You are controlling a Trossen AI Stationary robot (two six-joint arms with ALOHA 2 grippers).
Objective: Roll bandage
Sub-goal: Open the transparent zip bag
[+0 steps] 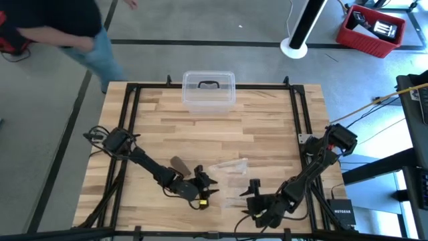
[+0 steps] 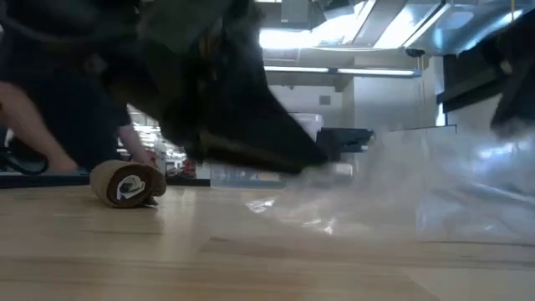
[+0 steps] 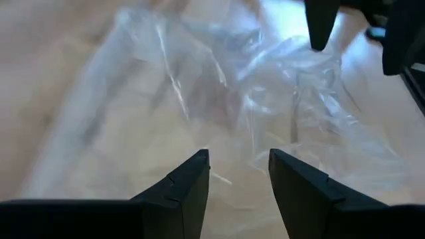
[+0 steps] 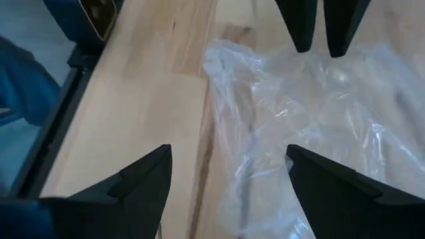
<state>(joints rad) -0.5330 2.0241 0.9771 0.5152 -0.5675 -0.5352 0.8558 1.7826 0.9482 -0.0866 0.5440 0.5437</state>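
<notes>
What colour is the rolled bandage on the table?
Dull brown bandage, best seen in the low view.

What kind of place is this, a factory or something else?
Probably a robotics lab or workshop, not a factory: two arms work at a framed wooden table, a red bin sits on bare concrete floor, and ceiling strip lights show behind.

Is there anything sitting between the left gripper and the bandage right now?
Nothing visible does. The bandage lies as a roll on bare wood beside the left arm, behind the open left gripper, which faces away toward the plastic bag.
</notes>
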